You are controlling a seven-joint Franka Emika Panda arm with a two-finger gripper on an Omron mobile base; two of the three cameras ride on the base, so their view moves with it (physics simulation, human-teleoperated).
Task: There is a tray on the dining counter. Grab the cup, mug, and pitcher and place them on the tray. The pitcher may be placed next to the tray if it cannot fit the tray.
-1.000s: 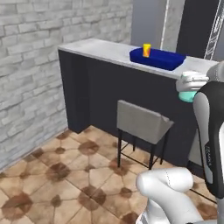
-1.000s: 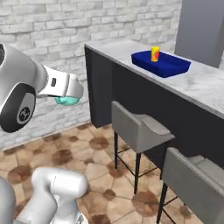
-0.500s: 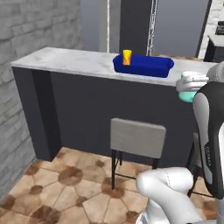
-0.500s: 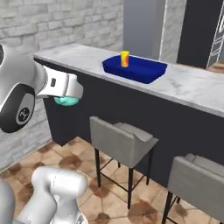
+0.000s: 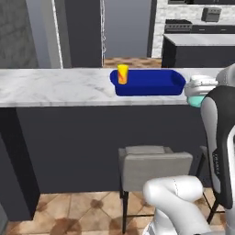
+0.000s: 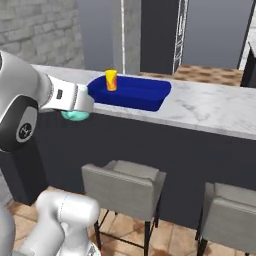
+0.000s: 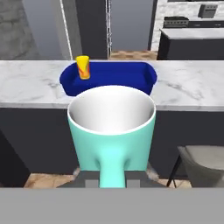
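Observation:
A teal mug (image 7: 112,131) with a white inside sits in my gripper (image 7: 114,176), which is shut on its handle side. From the base views the mug (image 5: 197,101) (image 6: 75,116) hangs in front of the dining counter (image 5: 55,87), short of its edge. On that marble top lies the dark blue tray (image 5: 148,83) (image 6: 131,93) (image 7: 109,75). The yellow cup (image 5: 122,74) (image 6: 111,80) (image 7: 82,67) stands upright in the tray's left end. The pitcher is out of view.
Grey stools (image 5: 153,164) (image 6: 122,182) stand against the counter's dark base, with another (image 6: 232,215) to the right. Behind the counter are dark tall panels and a far kitchen worktop (image 5: 197,40). Brown tiled floor lies below.
The whole scene has swung as the base drove around; the counter now lies square ahead and closer. The mug stays held in the same place beside the arm.

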